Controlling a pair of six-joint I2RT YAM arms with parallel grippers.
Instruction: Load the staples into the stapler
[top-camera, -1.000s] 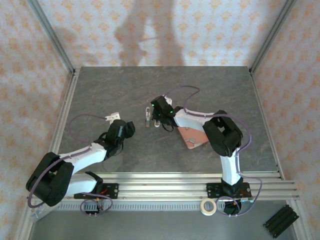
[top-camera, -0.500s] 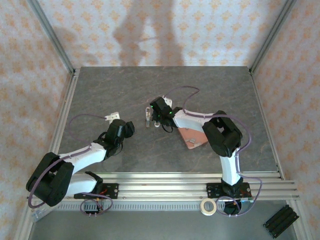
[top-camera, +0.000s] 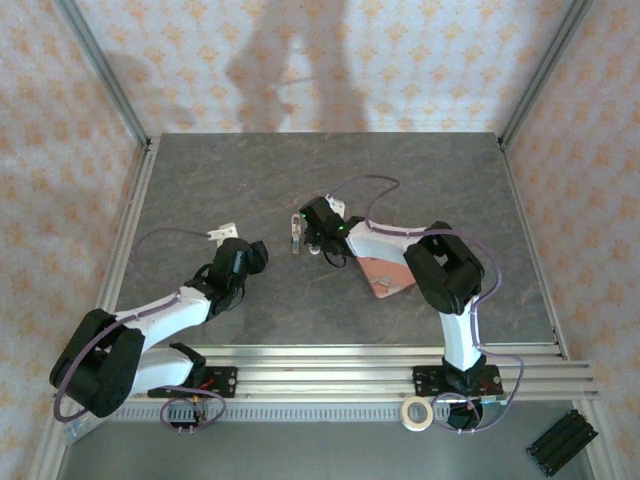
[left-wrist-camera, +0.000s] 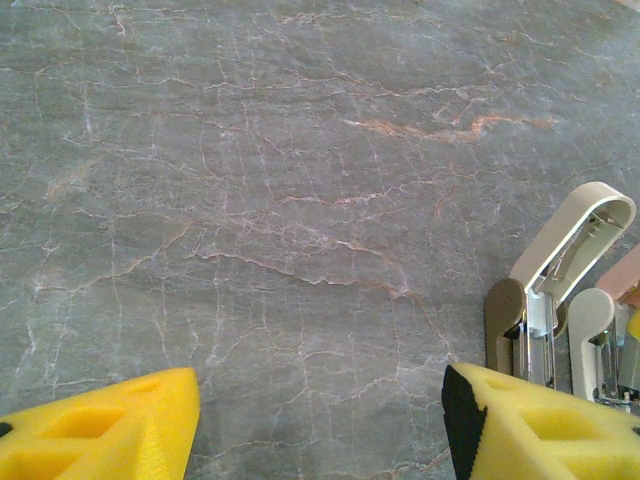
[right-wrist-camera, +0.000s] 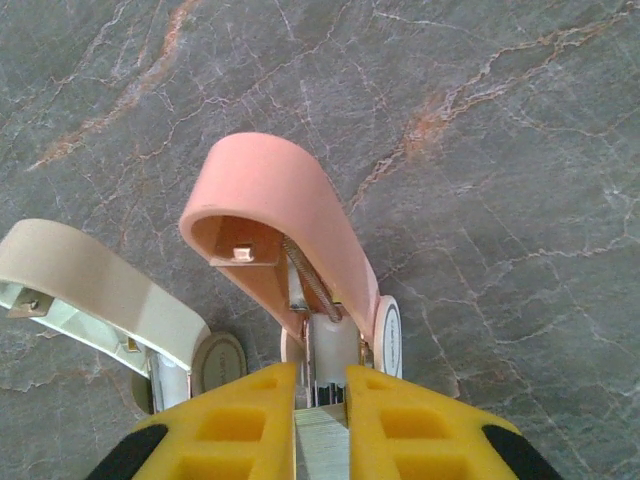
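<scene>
Since a second earlier, the left gripper (left-wrist-camera: 320, 400) had edged slightly away from the stapler (right-wrist-camera: 285, 230). The right gripper (right-wrist-camera: 320, 400) had barely shifted, and the stapler had kept its place near the centre of the table (left-wrist-camera: 250, 200).

The stapler lay hinged open just ahead of the right gripper. In the right wrist view its pink arm rose at the centre and a second, cream stapler lay open to the left. The right gripper was clenched on a grey strip of staples (right-wrist-camera: 320, 445) and aimed it at the foot of the pink arm, where a spring showed. The left gripper was spread wide with nothing between its fingers, and the stapler sat at the right edge of its view, apart from both pads. The tray (top-camera: 388, 278) lay to the lower right of the stapler in the top view, partly under the right arm.

Nothing was steadying the stapler, so it would probably skid or tip across the smooth stone if the strip pushed against it. A slightly tilted strip might catch the spring or ride the channel's edge and jam. Being thin and pinched at one end, it might also snap or twist out of the grip.
</scene>
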